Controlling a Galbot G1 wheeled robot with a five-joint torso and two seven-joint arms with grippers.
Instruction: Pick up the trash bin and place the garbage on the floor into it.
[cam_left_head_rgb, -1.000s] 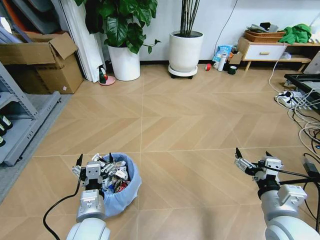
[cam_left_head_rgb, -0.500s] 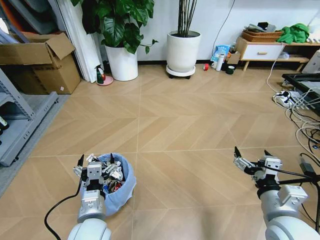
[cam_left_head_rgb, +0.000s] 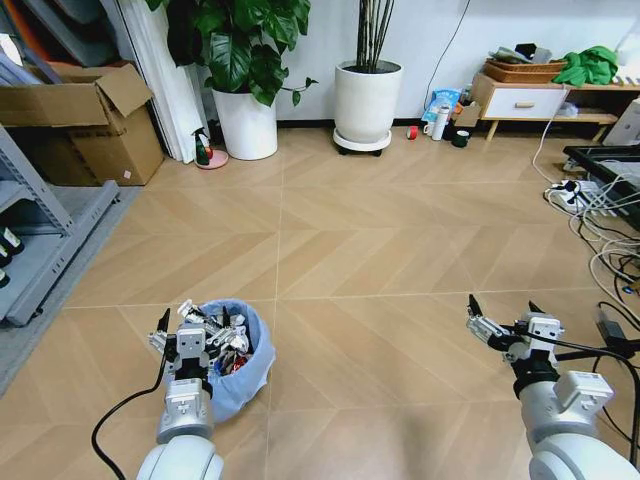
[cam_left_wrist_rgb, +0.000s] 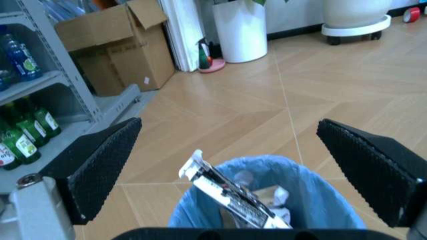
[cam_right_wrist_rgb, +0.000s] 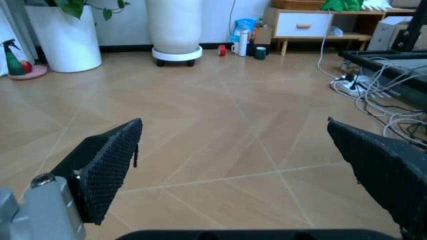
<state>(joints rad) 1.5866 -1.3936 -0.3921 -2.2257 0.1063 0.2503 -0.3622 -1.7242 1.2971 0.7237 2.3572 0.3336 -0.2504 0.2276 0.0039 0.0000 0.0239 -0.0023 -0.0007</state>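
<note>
Head view first: we see our left gripper (cam_left_head_rgb: 192, 322) hanging directly over the trash bin (cam_left_head_rgb: 243, 375), fingers spread wide and holding nothing. From the left wrist view the two dark pads (cam_left_wrist_rgb: 100, 167) stand far apart with the bin's blue-lined mouth (cam_left_wrist_rgb: 313, 190) between them. Garbage (cam_left_head_rgb: 218, 342) lies mostly below the bin's rim: white wrappers, a printed carton (cam_left_wrist_rgb: 230, 195) poking up, a bit of red. The bin stands on the floor (cam_left_head_rgb: 380, 260) near our left side, well apart from the grey shelving (cam_left_head_rgb: 40, 250) at the floor's left edge.

Our right gripper (cam_left_head_rgb: 503, 319) hovers above bare floor on the right, fingers also spread and empty; its pads (cam_right_wrist_rgb: 107, 160) frame plain planks. Cables (cam_left_head_rgb: 600, 240) trail along the floor's right edge. Along the far wall stand two white plant pots (cam_left_head_rgb: 367, 100), a cardboard box (cam_left_head_rgb: 90, 125) and a low cabinet (cam_left_head_rgb: 530, 100).
</note>
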